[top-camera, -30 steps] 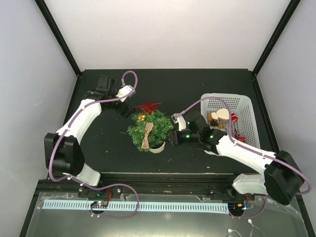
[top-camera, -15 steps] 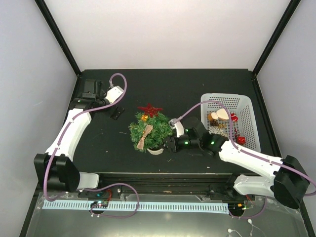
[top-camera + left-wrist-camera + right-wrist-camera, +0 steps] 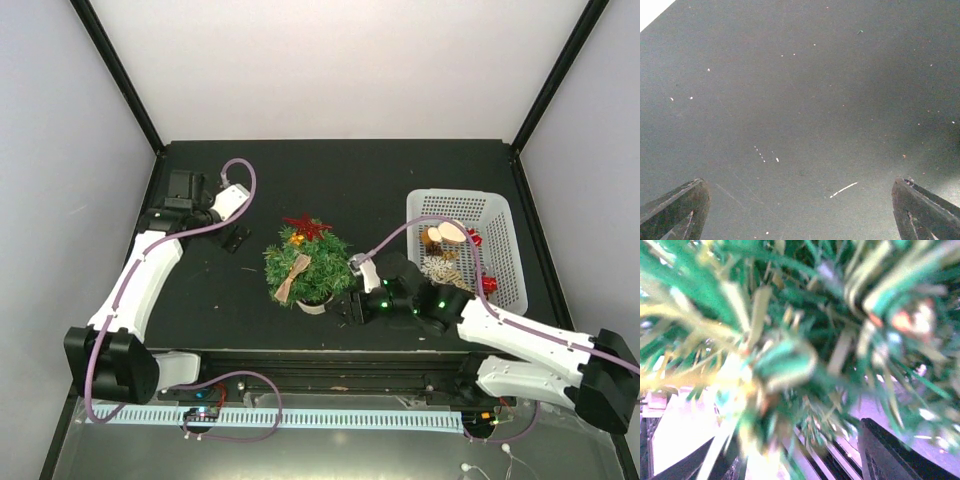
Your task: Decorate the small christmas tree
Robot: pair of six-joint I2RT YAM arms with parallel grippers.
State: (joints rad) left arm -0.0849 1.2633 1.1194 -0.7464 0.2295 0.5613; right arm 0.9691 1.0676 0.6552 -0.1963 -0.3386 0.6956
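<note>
The small christmas tree (image 3: 312,255) stands mid-table in a white pot (image 3: 316,304), with a red star (image 3: 305,226) on top and a beige bow (image 3: 293,276) on its front. My left gripper (image 3: 235,238) is open and empty over bare table to the left of the tree; its fingers (image 3: 675,210) stand wide apart in the left wrist view. My right gripper (image 3: 348,303) is low at the tree's right side near the pot. In the right wrist view it (image 3: 800,460) is open, with blurred green needles (image 3: 790,360) filling the frame.
A white basket (image 3: 421,200) stands at the right with wooden ornaments (image 3: 444,235) and red ornaments (image 3: 487,283) inside. The table's near edge rail (image 3: 330,355) runs just below the right gripper.
My left gripper has drawn back from the tree top to the left. My right gripper has moved down toward the near edge beside the pot. The tree has shifted slightly.
</note>
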